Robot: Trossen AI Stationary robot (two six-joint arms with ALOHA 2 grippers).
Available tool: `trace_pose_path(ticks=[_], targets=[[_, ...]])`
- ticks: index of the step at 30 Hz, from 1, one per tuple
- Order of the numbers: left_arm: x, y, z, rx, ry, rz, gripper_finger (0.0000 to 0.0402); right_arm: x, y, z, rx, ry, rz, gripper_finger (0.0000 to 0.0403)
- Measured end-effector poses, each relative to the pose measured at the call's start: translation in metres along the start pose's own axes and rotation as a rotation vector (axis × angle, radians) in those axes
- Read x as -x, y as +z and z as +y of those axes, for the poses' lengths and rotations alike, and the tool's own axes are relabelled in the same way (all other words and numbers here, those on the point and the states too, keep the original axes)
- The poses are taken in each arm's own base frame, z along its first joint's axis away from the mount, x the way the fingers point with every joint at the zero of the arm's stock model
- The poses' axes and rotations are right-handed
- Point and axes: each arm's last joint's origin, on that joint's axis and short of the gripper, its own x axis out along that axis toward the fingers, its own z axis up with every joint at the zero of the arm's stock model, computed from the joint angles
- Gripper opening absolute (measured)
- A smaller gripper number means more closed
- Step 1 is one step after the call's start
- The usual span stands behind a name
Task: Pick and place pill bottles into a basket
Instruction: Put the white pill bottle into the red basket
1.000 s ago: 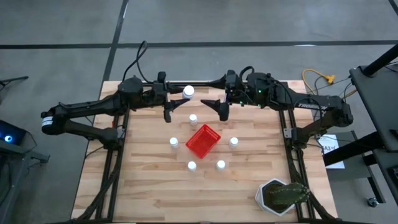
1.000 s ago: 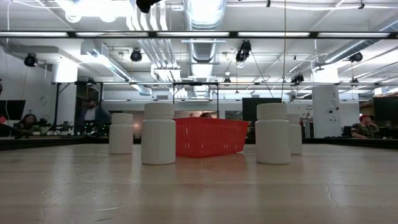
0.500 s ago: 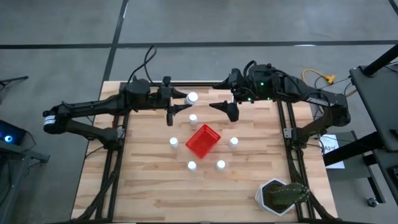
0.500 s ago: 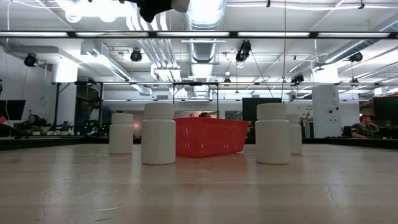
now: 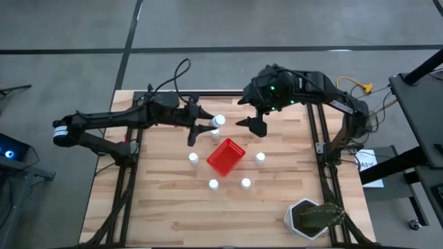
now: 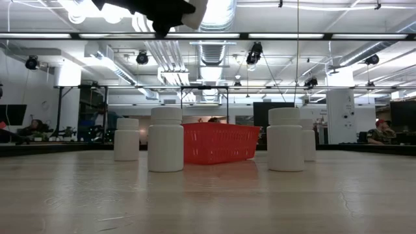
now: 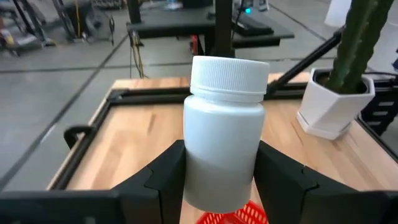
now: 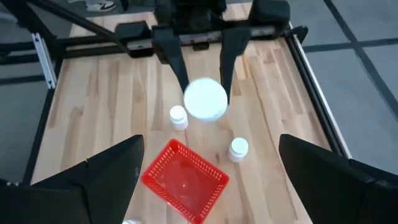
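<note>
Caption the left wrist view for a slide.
Left gripper holds a white pill bottle upright just beyond the red basket.

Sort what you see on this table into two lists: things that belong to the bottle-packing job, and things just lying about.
Belongs to the job:
- held pill bottle in left gripper
- five pill bottles on the table, e.g.
- red basket

Lying about:
- potted cactus
- yellow cable

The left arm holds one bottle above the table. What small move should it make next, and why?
Probably carry it a little further toward the red basket and lower it before opening. The left tool is shut on a pill bottle, which hangs near the basket's far corner, not yet over it. The basket looks empty. The right tool waits open nearby.
</note>
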Motion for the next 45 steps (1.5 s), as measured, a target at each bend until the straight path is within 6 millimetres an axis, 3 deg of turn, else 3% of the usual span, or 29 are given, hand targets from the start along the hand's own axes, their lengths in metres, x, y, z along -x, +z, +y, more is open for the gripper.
trace_pose_path(ticks=[11,21,45], targets=[[-0.001,0.005,0.001,0.012,-0.002,-0.008,0.0149,-0.033,0.005,-0.002,0.04,0.011,0.091,0.0363],[-0.009,-0.011,0.001,0.038,-0.018,0.097,0.0149,-0.046,0.004,-0.003,0.053,0.012,0.124,0.0363],[-0.025,-0.012,0.004,0.037,-0.029,0.088,0.0149,-0.079,-0.008,-0.005,0.051,0.008,0.186,0.0363]])
